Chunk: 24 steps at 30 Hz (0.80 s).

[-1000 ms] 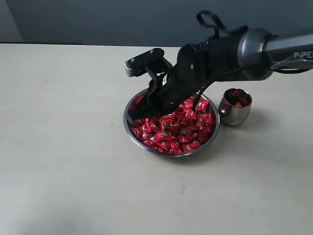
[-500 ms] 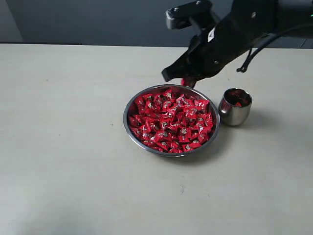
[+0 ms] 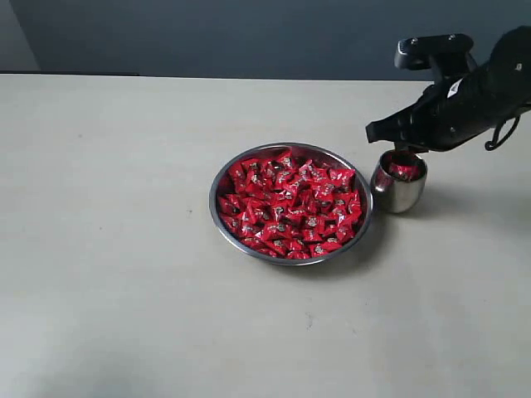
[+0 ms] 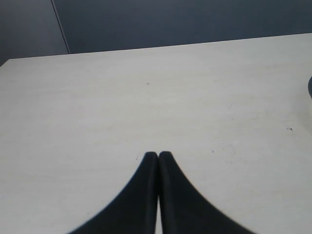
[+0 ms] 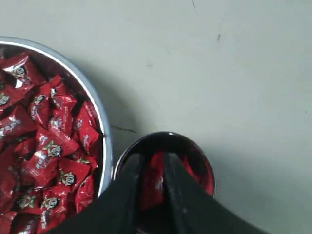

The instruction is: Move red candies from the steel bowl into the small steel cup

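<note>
Exterior: the right gripper (image 3: 383,133) hangs just over the small steel cup (image 3: 398,189), beside the steel bowl (image 3: 217,207) of red candies (image 3: 290,203). Left wrist: the left gripper (image 4: 158,157) is pressed shut, empty, over bare counter (image 4: 146,73). Right wrist: fingers (image 5: 127,190) slightly parted, cup mouth straight below, red between them. Pinched or dropped? Being dropped.

Exterior view: raised, angled down across the worktop (image 3: 124,315) toward the dark back wall (image 3: 207,37); middle range, with the whole steel bowl (image 3: 217,217) and small steel cup (image 3: 397,197) in frame.
Left wrist view: low, past the left end effector (image 4: 158,155), looking across bare worktop to the wall.
Right wrist view: close, straight down past the right end effector (image 5: 152,158); shares the cup and adjoining bowl rim with the exterior view.
</note>
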### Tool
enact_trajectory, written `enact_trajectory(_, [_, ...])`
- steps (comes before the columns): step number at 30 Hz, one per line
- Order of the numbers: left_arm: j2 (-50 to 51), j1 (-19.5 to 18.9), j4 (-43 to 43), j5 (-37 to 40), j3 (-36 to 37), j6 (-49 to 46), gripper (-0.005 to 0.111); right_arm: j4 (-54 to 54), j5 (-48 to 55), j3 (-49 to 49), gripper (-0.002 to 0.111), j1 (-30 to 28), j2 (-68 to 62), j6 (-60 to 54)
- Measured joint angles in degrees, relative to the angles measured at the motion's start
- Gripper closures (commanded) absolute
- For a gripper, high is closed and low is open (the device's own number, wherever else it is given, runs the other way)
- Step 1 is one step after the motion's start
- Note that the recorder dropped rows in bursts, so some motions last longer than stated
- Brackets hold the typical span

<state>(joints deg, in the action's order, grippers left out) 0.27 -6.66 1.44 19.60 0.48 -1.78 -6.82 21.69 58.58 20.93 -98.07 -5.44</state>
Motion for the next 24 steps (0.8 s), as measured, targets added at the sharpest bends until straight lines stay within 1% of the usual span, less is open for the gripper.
enact_trajectory(1, [0.00, 0.00, 0.00, 0.00, 0.00, 0.00, 0.106, -0.13, -0.28, 0.00, 0.068, 0.00, -0.60, 0.00])
enact_trajectory(5, [0.00, 0.00, 0.00, 0.00, 0.00, 0.00, 0.106, -0.13, -0.62, -0.13, 0.068, 0.00, -1.40, 0.00])
enact_trajectory(8, [0.00, 0.00, 0.00, 0.00, 0.00, 0.00, 0.106, -0.13, -0.01, -0.13, 0.069, 0.00, 0.71, 0.00])
enact_trajectory(10, [0.00, 0.00, 0.00, 0.00, 0.00, 0.00, 0.106, -0.25, 0.13, -0.39, 0.075, 0.00, 2.55, 0.00])
enact_trajectory(12, [0.00, 0.00, 0.00, 0.00, 0.00, 0.00, 0.106, -0.25, -0.14, -1.55, 0.087, 0.00, 5.13, 0.00])
enact_trajectory(15, [0.00, 0.00, 0.00, 0.00, 0.00, 0.00, 0.106, -0.35, -2.42, -4.77, 0.109, 0.00, 9.45, -0.12])
enact_trajectory(19, [0.00, 0.00, 0.00, 0.00, 0.00, 0.00, 0.106, -1.86, -9.14, -11.44, 0.109, 0.00, 16.10, -0.12])
enact_trajectory(24, [0.00, 0.00, 0.00, 0.00, 0.00, 0.00, 0.106, -2.40, -21.69, -21.92, 0.109, 0.00, 24.10, -0.12])
